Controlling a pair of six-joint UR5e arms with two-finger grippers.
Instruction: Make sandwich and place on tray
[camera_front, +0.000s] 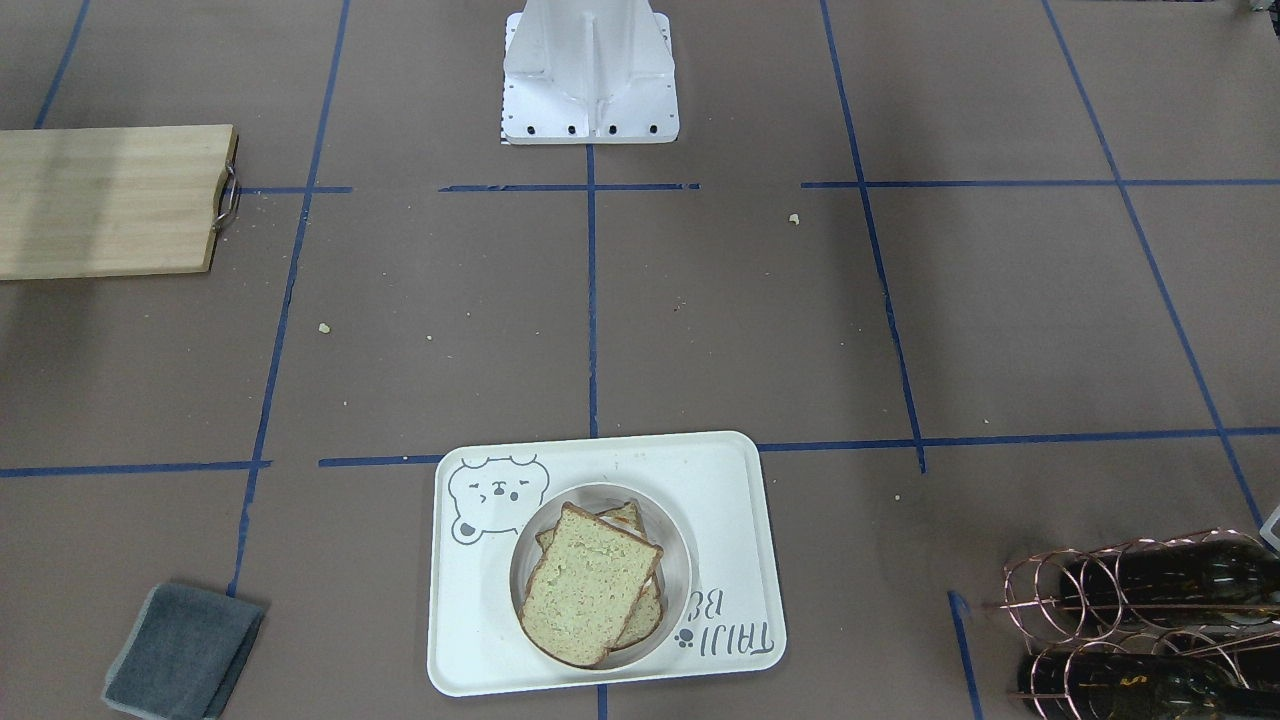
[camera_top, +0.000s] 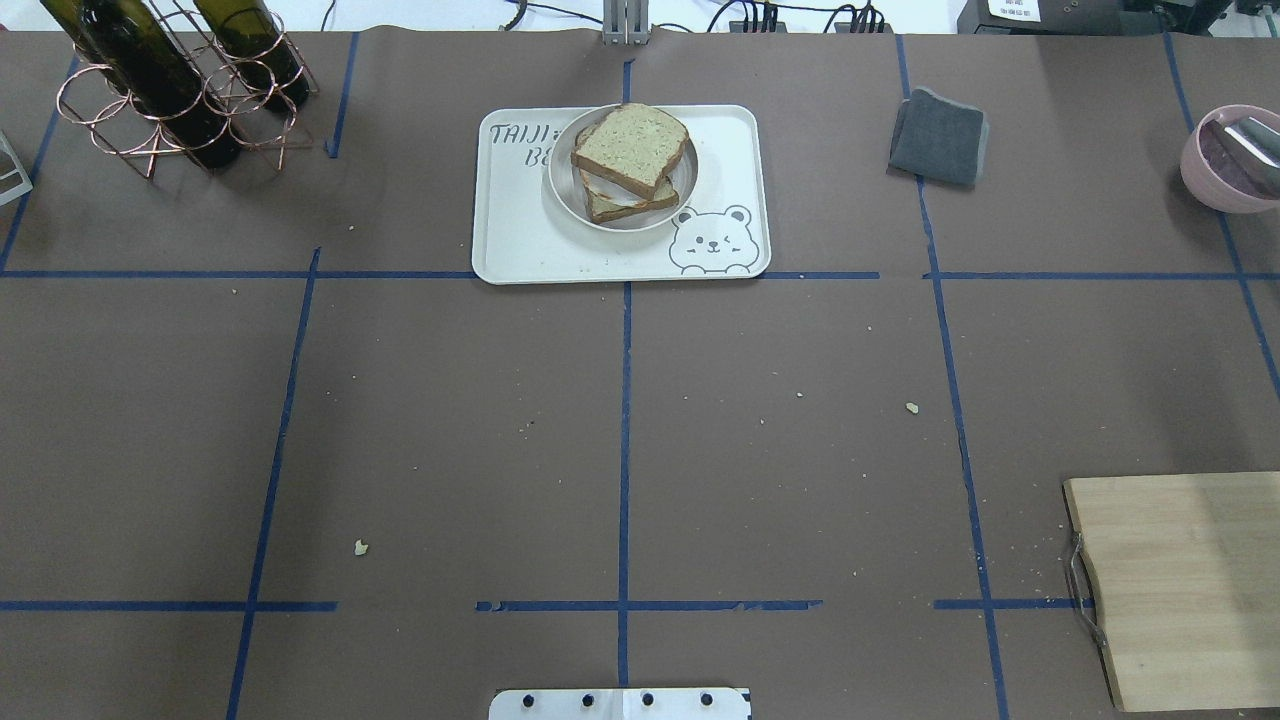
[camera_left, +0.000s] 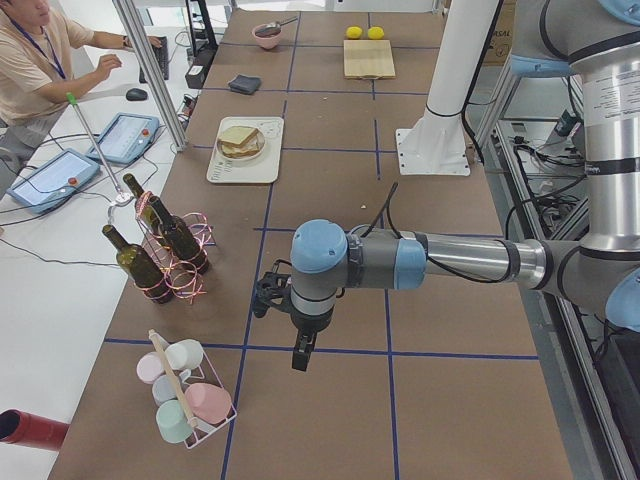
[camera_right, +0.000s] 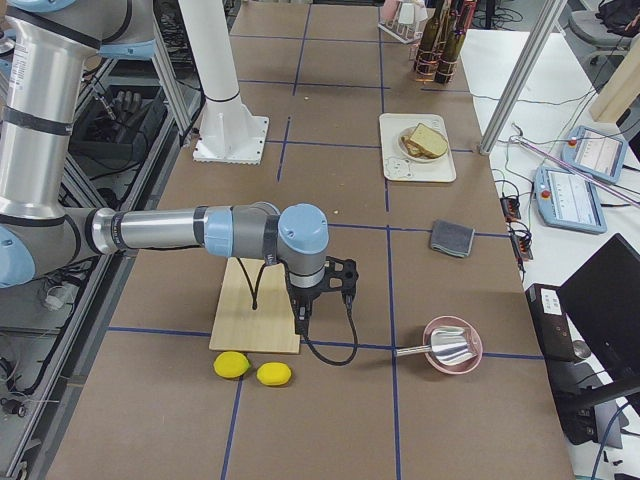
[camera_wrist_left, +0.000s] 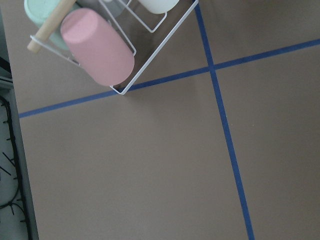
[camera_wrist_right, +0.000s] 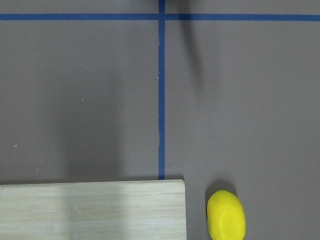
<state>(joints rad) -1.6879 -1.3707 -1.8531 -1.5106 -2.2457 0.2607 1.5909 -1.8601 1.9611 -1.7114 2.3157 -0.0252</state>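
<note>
The matt brown paper table cover (camera_top: 450, 420) carries a smooth cream-white plastic-looking tray (camera_top: 520, 240), rough, porous tan bread slices (camera_top: 632, 148), a soft grey folded cloth (camera_top: 938, 137), a pale wooden cutting board (camera_top: 1180, 590) — grain showing, metal handle — and glossy dark glass bottles (camera_top: 150, 80).

The tabletop (camera_top: 450, 420) is being covered by brown paper (camera_front: 750, 330) and divided into squares by blue tape lines (camera_top: 624, 450).

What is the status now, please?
Left gripper and right gripper: wide open, both away from tray. Sandwich in bowl-plate, on tray. Nothing blocking it.
</note>
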